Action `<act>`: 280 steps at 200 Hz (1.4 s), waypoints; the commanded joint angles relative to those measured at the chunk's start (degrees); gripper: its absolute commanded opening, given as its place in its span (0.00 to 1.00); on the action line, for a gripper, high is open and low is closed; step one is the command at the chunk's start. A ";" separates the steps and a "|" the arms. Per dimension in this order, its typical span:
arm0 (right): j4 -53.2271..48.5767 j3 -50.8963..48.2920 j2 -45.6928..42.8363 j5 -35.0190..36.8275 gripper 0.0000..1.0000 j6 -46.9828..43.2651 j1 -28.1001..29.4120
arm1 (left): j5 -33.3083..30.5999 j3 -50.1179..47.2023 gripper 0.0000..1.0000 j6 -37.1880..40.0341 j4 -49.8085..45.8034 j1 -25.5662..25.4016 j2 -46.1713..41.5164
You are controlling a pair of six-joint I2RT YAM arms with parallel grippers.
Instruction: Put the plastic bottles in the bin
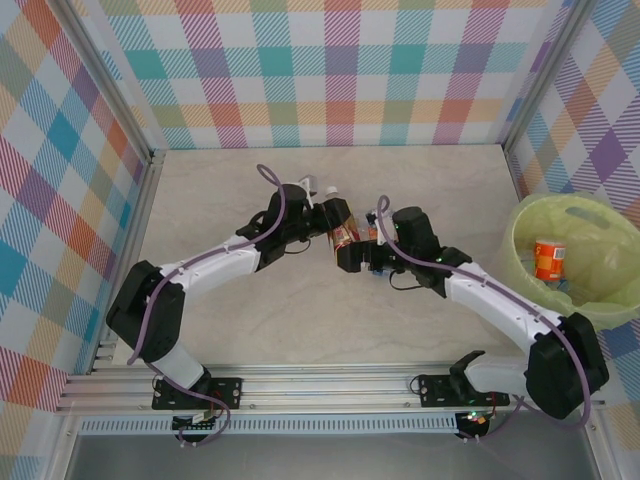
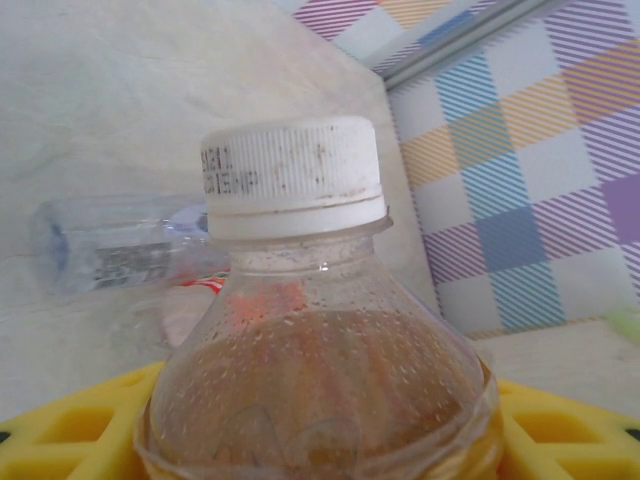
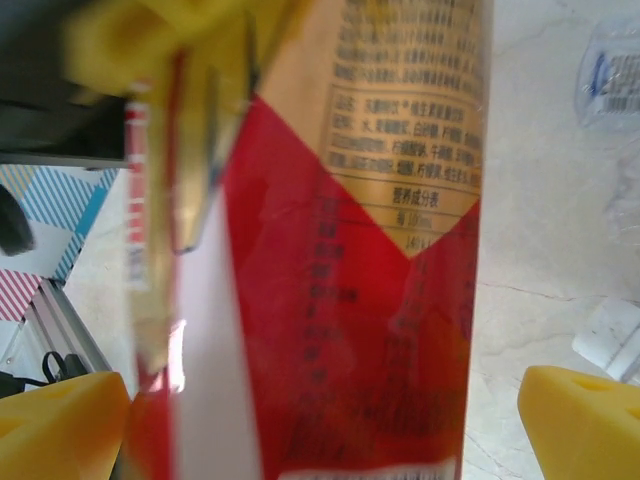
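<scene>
— Top external view: locate bench (image 1: 440, 190), then bin (image 1: 570, 199) at its right edge. Report contents.

— Noted one orange can (image 1: 549, 260) inside. Cannot resolve anything else through the translucent wall. Treat as a partial load; judged well short of complete.

— Check red-labelled bottle (image 1: 340, 225) at mid-bench, well apart from bin.

— Found between both arms. Confirm left jaws closed on its body, below the shoulder and white cap (image 2: 292, 175). Confirm right jaws spread wide, one yellow pad either side of the label, apparently not gripping. Read as a hand-over not yet completed.

— List remainder.

— Log clear bottle (image 2: 105, 245) lying on its side on bench, just beyond the held one. Outstanding, as judged: close right jaws, release left, carry to bin, drop, then return for clear bottle.
</scene>
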 commanded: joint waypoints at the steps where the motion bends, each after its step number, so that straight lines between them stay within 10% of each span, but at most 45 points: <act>1: 6.15 3.00 1.59 -0.62 1.00 2.35 0.56 | 4.53 -1.67 0.53 1.72 6.60 0.02 -2.42; 49: 13.32 1.78 2.92 -1.57 0.99 6.84 0.56 | 7.61 -2.38 0.54 1.71 8.76 -0.25 -2.27; 81: 13.25 1.19 2.26 -0.96 0.82 6.85 0.56 | 9.41 -2.65 0.57 1.39 10.06 -0.34 -2.20; 118: 11.99 0.45 0.16 1.63 0.65 5.58 0.57 | 9.22 -2.26 0.71 1.56 8.90 -0.30 -2.71; 206: 1.42 1.96 -3.18 9.30 0.62 -1.13 0.56 | 8.65 -5.58 1.00 3.11 13.31 -0.08 -8.95; 280: -19.63 12.03 -10.84 23.07 0.61 -14.48 0.56 | -27.64 -19.85 1.00 1.16 5.68 1.07 -23.54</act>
